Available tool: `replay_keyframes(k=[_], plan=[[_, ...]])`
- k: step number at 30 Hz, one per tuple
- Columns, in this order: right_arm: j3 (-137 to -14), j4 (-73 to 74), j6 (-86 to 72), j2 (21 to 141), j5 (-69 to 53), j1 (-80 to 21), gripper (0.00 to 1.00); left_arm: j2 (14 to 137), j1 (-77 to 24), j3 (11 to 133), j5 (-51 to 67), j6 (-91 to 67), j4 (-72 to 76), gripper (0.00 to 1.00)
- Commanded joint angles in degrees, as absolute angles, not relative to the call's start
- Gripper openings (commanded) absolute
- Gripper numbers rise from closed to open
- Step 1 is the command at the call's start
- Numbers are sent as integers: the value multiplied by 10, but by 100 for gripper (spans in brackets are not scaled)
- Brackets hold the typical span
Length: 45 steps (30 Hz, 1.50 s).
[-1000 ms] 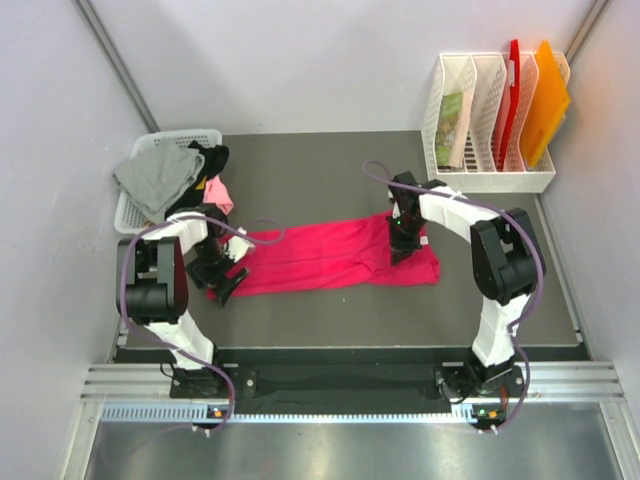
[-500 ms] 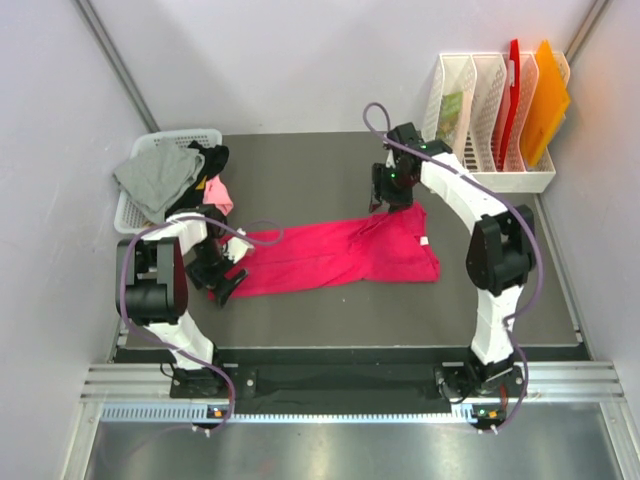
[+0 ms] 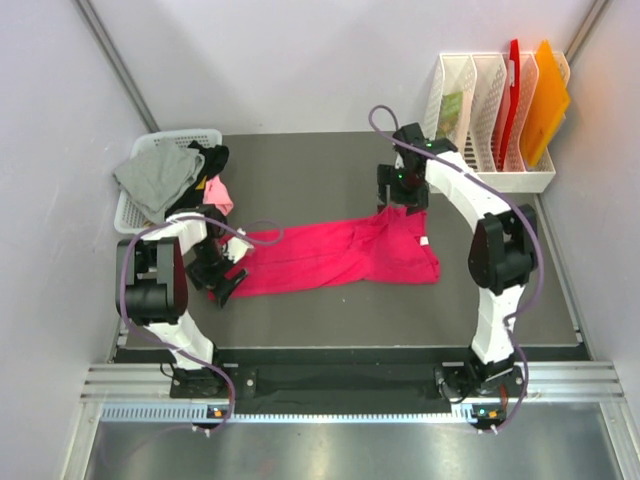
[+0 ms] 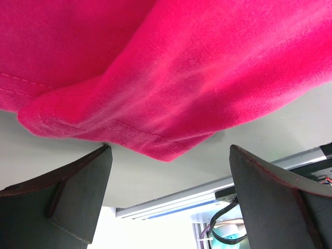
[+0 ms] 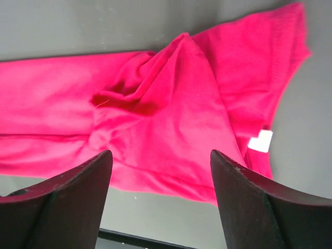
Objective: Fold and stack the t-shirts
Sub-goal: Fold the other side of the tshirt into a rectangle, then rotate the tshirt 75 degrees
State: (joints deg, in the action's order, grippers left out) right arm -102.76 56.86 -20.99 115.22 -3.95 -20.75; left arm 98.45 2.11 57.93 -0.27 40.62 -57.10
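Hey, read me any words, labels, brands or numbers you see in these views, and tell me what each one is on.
No text can be read in any view.
White tag on the crimson t-shirt: looks blank, too small to tell.
Green printed sheet in the white file rack: print too small and blurred to read.
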Motion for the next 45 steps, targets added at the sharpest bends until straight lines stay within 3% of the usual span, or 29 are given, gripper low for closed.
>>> replay_keyframes(k=[1, 7, 13, 23, 35, 45], plan=[[-1000, 580, -207, 1039, -33, -207, 75, 980, 25, 601, 13, 410, -588, 99], [-774, 556, -228, 930, -53, -209, 67, 974, 25, 655, 28, 405, -617, 99], [-673, 509, -241, 932, -40, -208, 65, 974, 24, 748, 35, 404, -671, 99], [-719, 474, -240, 1020, -16, -207, 59, 996, -38, 766, 52, 389, -665, 99], [-608, 479, -222, 984, 25, -185, 56, 1128, -75, 797, 18, 391, -585, 99], [-614, 498, -209, 960, 62, -122, 56, 1081, -66, 702, 24, 398, -573, 99]])
